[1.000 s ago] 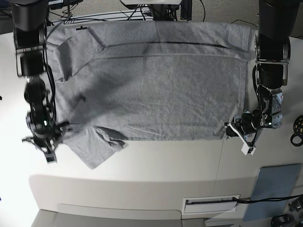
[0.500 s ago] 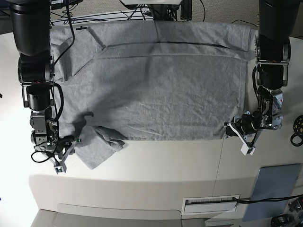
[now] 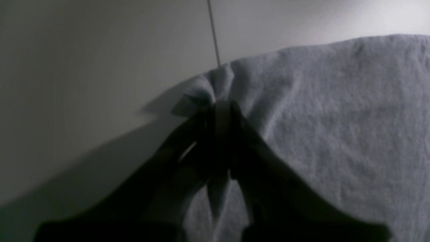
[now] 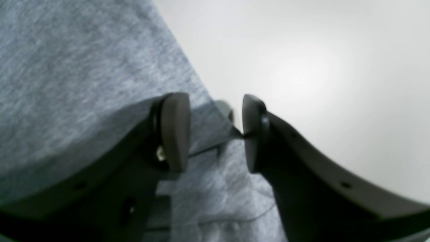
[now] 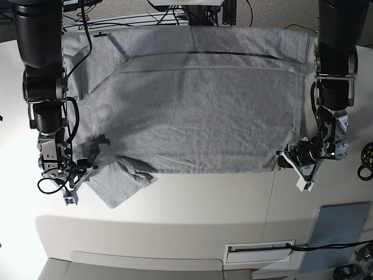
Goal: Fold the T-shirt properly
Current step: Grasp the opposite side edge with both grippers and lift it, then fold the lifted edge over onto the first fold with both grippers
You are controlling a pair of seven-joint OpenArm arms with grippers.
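The heather-grey T-shirt lies spread flat, plain side up, across the white table. At its near right corner my left gripper is shut on a bunched bit of hem; the left wrist view shows the left gripper pinching the T-shirt there. At the near left, my right gripper stands open at the edge of the crumpled sleeve. In the right wrist view the right gripper has the edge of the T-shirt lying between its fingers.
A flat grey-blue pad lies at the near right. A white slotted panel sits at the table's front. A black ring-shaped object is at the right edge. Cables run behind the shirt's far edge.
My right arm swung down and in toward the near-left sleeve, its gripper now at the sleeve's edge. The left arm and its grip have not moved.
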